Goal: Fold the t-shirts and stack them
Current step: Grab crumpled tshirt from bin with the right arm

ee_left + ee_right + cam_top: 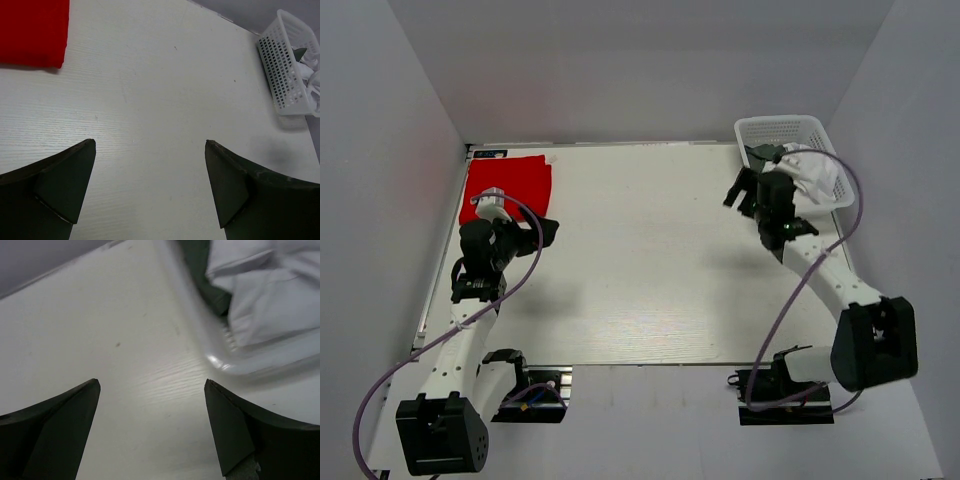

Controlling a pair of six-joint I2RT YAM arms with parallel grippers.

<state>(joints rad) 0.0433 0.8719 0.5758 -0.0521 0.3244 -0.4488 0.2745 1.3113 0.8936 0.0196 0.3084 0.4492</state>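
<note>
The bright red t-shirt [507, 185] lies folded flat at the table's far left; it also shows in the left wrist view [32, 30]. The white t-shirt [817, 175] and the dark grey-green t-shirt [765, 154] lie crumpled in the white lattice basket [782, 122] at the far right. My left gripper [548, 232] is open and empty, just near and right of the red shirt [150, 142]. My right gripper [742, 196] is open and empty, over the table just left of the basket [151, 382]. The right wrist view shows the white shirt [270, 285], the dark shirt [200, 270] and the basket rim [235, 362].
The basket's wall [280, 70] shows far right in the left wrist view. White walls close in the table on the left, back and right. Both arms' cables loop over the table's near side.
</note>
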